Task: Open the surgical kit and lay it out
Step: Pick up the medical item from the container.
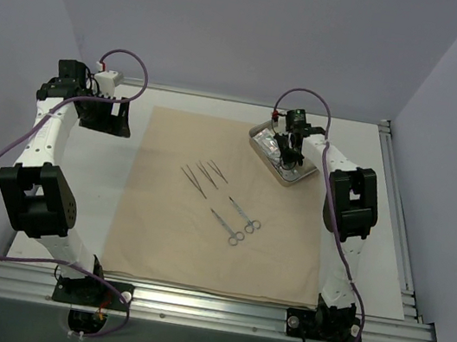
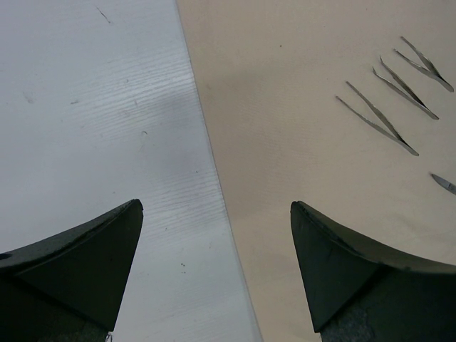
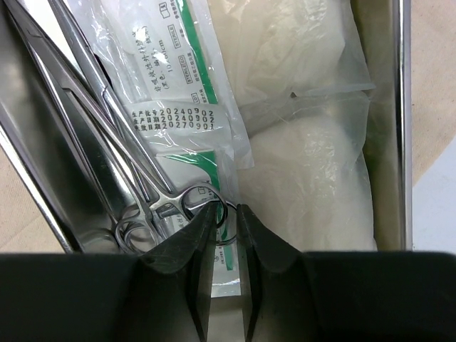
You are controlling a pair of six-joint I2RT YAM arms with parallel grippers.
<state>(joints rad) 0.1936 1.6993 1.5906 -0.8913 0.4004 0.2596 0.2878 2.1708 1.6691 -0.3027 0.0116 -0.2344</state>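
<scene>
Overhead view of a white table (image 1: 388, 268) with a tan cloth wrap (image 1: 164, 239) spread flat across its middle. Three thin tweezers (image 1: 208, 175) lie side by side near the centre of the cloth. Just below and to the right of them lie two ring-handled clamps (image 1: 245, 216), apart from each other.

At the upper right corner of the cloth sits a shiny steel tray (image 3: 388, 142). The right gripper (image 3: 226, 212) reaches down into it. In its wrist view, more clamps (image 3: 92, 142) lie along the left side of the tray. A clear packet (image 3: 171, 85) with green-striped labels sits in the middle, and bagged white gauze (image 3: 306, 164) fills the right side. The two dark jaws stand almost together with a narrow gap, and the rim of one clamp's finger ring (image 3: 189, 199) runs into that gap. Whether they actually pinch it cannot be told.

At the upper left of the overhead view, the left gripper (image 2: 214, 206) hangs with its jaws spread wide and nothing between them. It hangs over the cloth's left edge, where the tan fabric meets bare table.
</scene>
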